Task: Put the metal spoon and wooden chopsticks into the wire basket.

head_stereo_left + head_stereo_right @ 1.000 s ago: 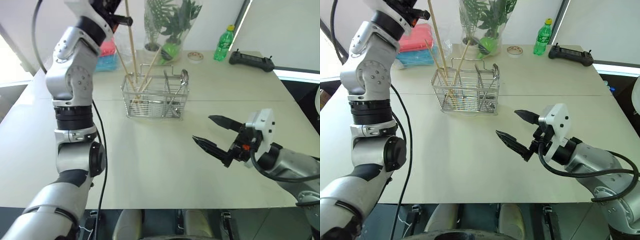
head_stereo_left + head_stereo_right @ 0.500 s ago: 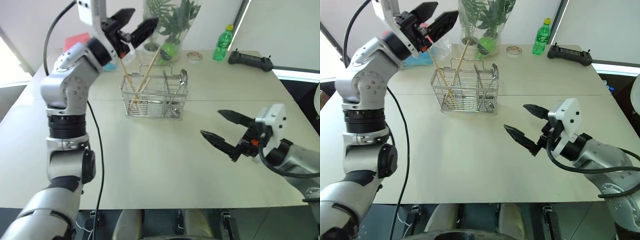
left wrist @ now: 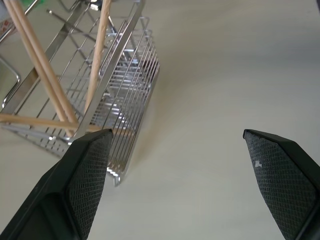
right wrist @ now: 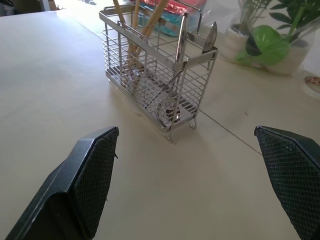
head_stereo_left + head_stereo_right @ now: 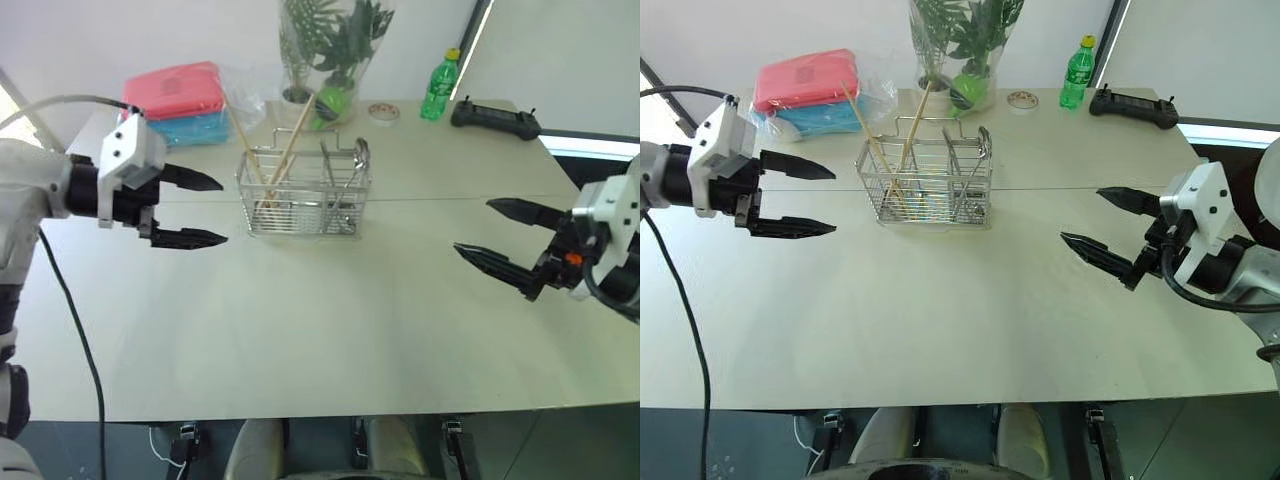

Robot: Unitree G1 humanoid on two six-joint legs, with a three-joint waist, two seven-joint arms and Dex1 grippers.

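The pale tabletop (image 5: 320, 330) carries the wire basket (image 5: 303, 196) near its far middle. Behind it stand a potted plant (image 5: 325, 50), pink and blue packs (image 5: 180, 98) and a green bottle (image 5: 437, 88). The left hand (image 5: 200, 210) hovers just left of the basket, its fingers spread apart and empty. The right hand (image 5: 497, 236) hangs well to the right, fingers likewise spread and empty. The wooden chopsticks (image 5: 283, 155) lean in the basket's left compartment; the metal spoon (image 5: 352, 178) stands in its right end.
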